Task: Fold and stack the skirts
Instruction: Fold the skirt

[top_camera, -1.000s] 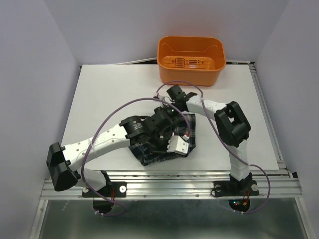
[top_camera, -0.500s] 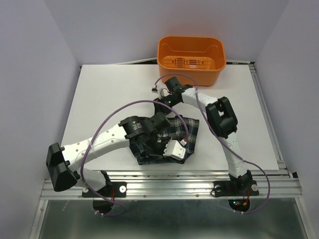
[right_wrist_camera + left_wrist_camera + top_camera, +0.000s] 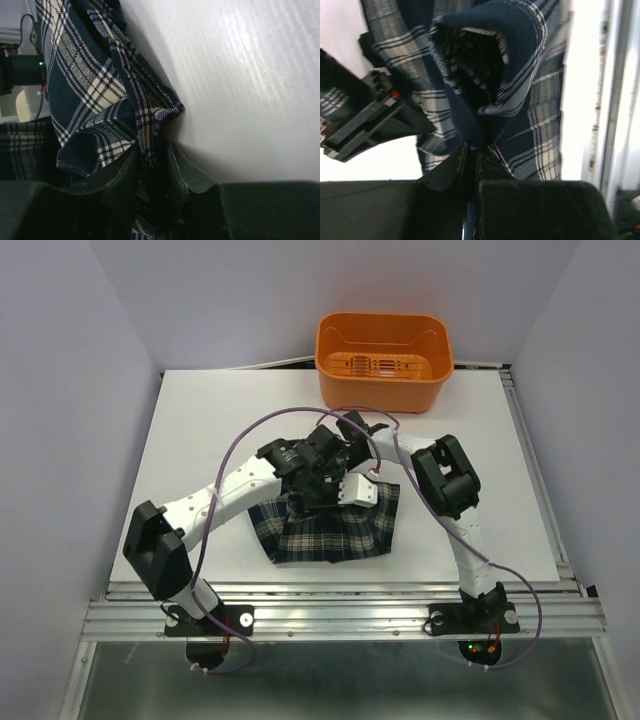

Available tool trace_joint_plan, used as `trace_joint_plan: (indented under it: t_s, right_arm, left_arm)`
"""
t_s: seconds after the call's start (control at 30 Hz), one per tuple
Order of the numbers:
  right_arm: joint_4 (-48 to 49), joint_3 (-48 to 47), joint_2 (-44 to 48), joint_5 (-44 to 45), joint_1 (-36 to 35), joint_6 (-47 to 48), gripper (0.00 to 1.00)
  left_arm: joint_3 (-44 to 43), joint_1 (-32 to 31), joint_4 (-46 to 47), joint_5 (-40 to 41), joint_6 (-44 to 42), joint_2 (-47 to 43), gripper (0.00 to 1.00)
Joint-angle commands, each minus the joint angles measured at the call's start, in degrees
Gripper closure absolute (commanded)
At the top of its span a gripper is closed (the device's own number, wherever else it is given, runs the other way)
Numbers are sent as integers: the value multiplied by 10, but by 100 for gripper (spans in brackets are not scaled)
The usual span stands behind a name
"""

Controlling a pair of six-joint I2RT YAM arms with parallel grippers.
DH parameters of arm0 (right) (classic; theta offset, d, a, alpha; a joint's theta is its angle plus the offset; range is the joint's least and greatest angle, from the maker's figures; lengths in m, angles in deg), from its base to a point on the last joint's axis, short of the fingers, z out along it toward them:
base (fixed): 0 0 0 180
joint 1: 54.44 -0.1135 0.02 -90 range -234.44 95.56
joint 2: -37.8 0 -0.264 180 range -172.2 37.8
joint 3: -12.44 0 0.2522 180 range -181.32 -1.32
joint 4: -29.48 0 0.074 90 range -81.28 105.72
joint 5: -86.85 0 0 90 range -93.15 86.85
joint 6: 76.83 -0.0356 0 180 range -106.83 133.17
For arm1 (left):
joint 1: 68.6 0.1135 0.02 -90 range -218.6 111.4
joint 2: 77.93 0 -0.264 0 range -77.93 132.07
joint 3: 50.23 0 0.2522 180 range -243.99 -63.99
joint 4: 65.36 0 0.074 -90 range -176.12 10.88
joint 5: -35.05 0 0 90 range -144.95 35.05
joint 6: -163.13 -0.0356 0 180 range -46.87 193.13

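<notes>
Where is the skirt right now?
In the top view the skirt lies near the front edge of the table, about midway across; the orange basket stands at the far edge, beyond it.

The left arm (image 3: 215, 502) and right arm (image 3: 455, 485) are angling inward from bent elbows, wrists meeting, while the left gripper (image 3: 472, 150) and right gripper (image 3: 150, 165) are each pinching a fold of skirt (image 3: 330, 530) between nearly closed jaws.

The plaid skirt (image 3: 325, 530) (navy and green, thin white lines) lies at the lower centre of the overhead frame, flared hem spread toward the bottom, upper edge bunched.
</notes>
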Motion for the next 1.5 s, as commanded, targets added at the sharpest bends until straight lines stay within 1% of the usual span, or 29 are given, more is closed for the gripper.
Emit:
trace_joint_plan:
  t_s: [0.0, 0.13, 0.2, 0.37, 0.53, 0.67, 0.77, 0.8, 0.87, 0.93, 0.97, 1.03, 1.07, 1.13, 1.17, 1.2, 1.27, 1.3, 1.47]
  right_arm:
    - [-20, 38, 1, 6, -6, -2, 66]
    - [-21, 48, 7, -18, -6, -8, 66]
    - [-20, 52, 7, -24, -6, -10, 66]
    - [-20, 53, 2, -26, -6, -11, 66]
    - [-22, 37, -6, -6, -6, -15, 66]
    - [-26, 1, -17, 23, -6, -24, 56]
    - [-26, -28, -27, 50, 2, -44, 40]
    - [-27, -36, -29, 56, 10, -62, 36]
    - [-29, -62, -35, 60, 16, -71, 32]
    - [-32, -80, -34, 65, 29, -88, 28]
    - [-32, -96, -29, 69, 29, -92, 25]
    - [-34, -114, -27, 82, 36, -104, 24]
    - [-36, -122, -25, 90, 41, -110, 20]
    - [-40, -145, -21, 107, 49, -123, 19]
    - [-44, -153, -21, 105, 54, -128, 19]
    - [-48, -162, -15, 105, 67, -139, 19]
    - [-49, -161, -5, 103, 80, -147, 19]
    - [-49, -158, 4, 98, 93, -149, 19]
    - [-55, -136, 65, 101, 127, -146, 19]
  left_arm:
    - [3, 22, 85, 55, -28, 30, 100]
    - [30, 37, 175, 94, -33, 48, 100]
    - [33, 43, 197, 105, -35, 53, 100]
    - [54, 49, 239, 123, -50, 62, 100]
    - [102, 48, 260, 109, -35, 69, 100]
    - [145, 46, 302, 105, -17, 84, 98]
    - [180, 46, 334, 106, -13, 89, 95]
    - [188, 46, 337, 104, -12, 92, 94]
    - [195, 46, 342, 97, -9, 97, 91]
    - [195, 46, 344, 94, -6, 101, 88]
    - [196, 46, 346, 92, -4, 105, 85]
    - [194, 46, 347, 91, -4, 110, 82]
    - [193, 46, 347, 90, -3, 112, 80]
    - [182, 47, 342, 87, 1, 122, 74]
    - [177, 48, 338, 86, 4, 127, 73]
    - [163, 53, 333, 83, 11, 134, 69]
    - [147, 61, 317, 73, 22, 134, 64]
    - [128, 73, 310, 68, 34, 128, 59]
    - [57, 104, 241, 36, 71, 90, 56]
